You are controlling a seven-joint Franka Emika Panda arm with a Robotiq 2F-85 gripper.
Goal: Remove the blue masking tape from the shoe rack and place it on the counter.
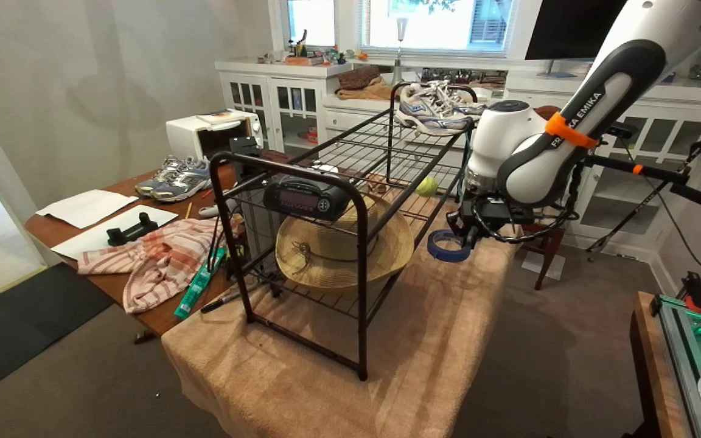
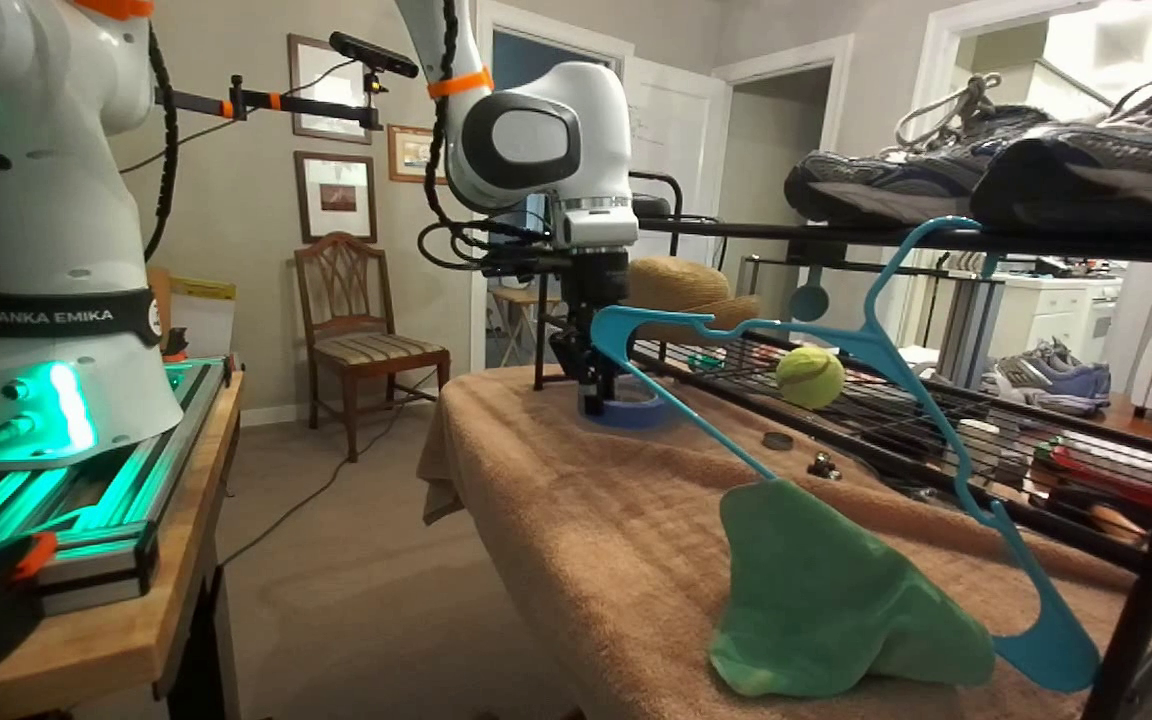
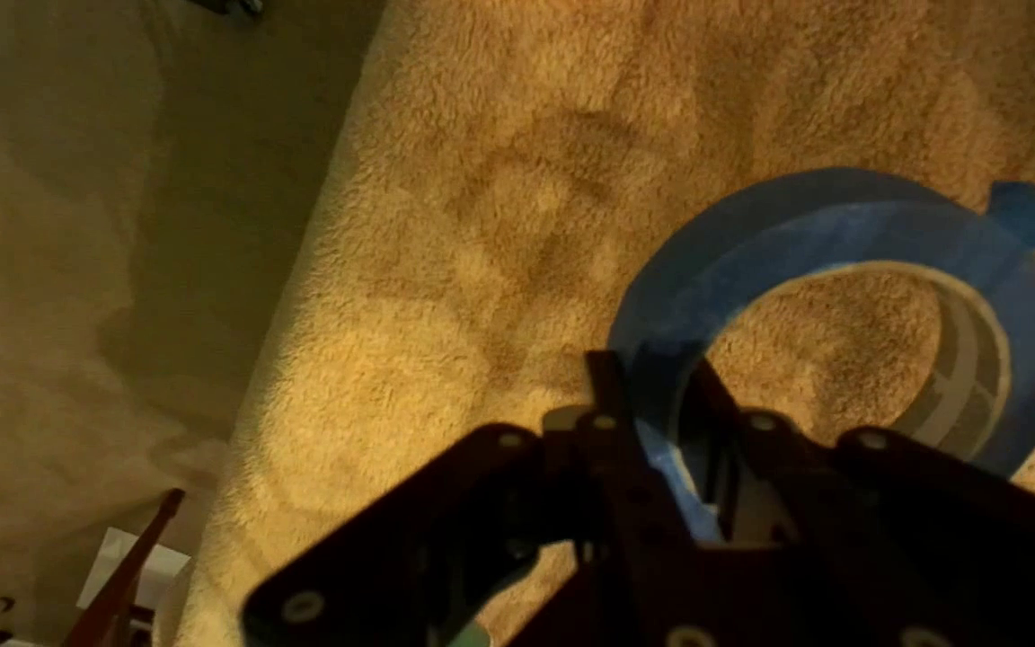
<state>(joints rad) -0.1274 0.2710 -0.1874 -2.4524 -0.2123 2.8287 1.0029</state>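
Where two fingers (image 3: 609,395), one tape (image 3: 904,232) between.

I had the counter (image 1: 417,389) under a wrinkled tan towel (image 2: 556,520) hanging over its edge. Black shoe rack (image 1: 362,267) stood upright on it. Small dark disc (image 2: 778,441) lay flat; near that, shiny bits (image 2: 822,466), too small to identify.
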